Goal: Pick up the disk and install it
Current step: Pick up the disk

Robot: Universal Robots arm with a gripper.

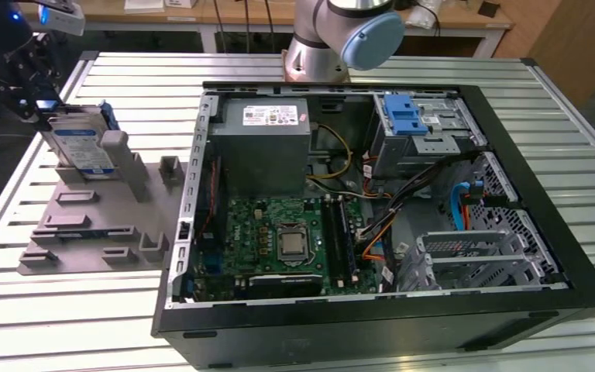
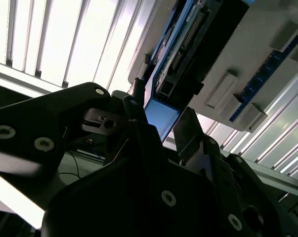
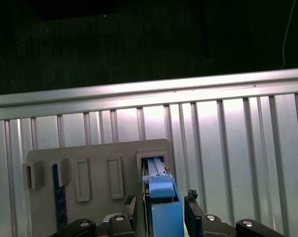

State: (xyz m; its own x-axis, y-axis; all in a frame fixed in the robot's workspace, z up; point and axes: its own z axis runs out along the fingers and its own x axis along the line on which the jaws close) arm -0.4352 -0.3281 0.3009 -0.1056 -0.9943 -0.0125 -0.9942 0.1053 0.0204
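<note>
- Progress is sitting at the very start: the disk (image 1: 78,147) is standing on edge in the grey holder (image 1: 91,225), at the upper left of the exterior view, and is not yet lifted.
- Your gripper (image 1: 41,105) is hanging right over the disk's top edge, in that same corner of the frame.
- In the first wrist view its fingers (image 3: 130,208) are standing wide, one on each side of the disk's blue carrier frame (a thin gap is showing on both sides, so I am judging that nothing is being clamped yet).
- The second wrist view is telling you the same: the blue end of the disk is lying between the two dark fingers.
- The open computer case (image 1: 545,194) is taking up the middle and right of the exterior view, well apart from the disk. I am judging that the empty metal drive cage, at its lower right, is where the disk belongs.
- You are looking at a task with neither the pickup nor the installation done.
</note>
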